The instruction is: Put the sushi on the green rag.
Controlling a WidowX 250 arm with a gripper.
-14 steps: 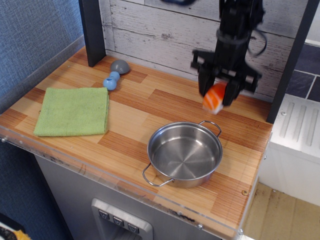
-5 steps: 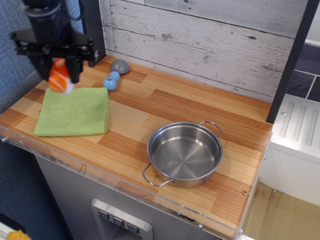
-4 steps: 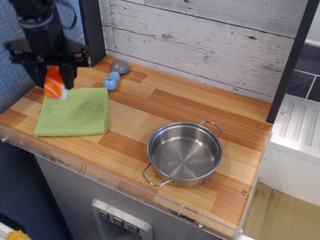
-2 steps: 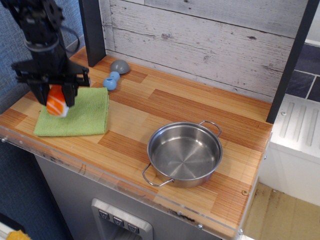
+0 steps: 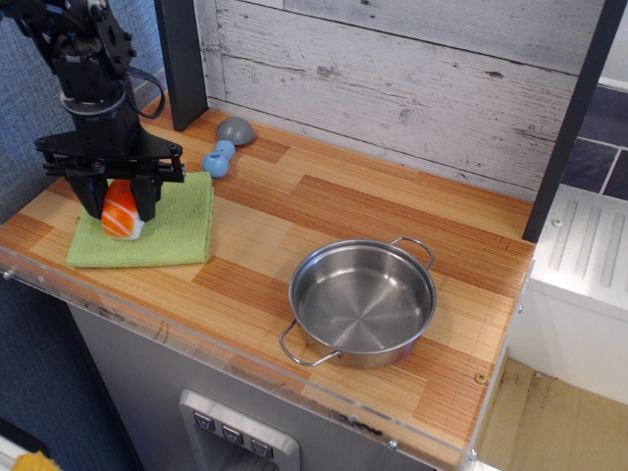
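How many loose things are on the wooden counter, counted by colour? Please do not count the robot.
Orange and white: 1, the sushi, between the fingers of the gripper
Green: 1, the green rag
Blue and grey: 1, the toy with the dome-shaped head
Silver: 1, the steel pot
Total: 4

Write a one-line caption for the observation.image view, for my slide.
Gripper holds the sushi low over the green rag, steel pot standing apart.
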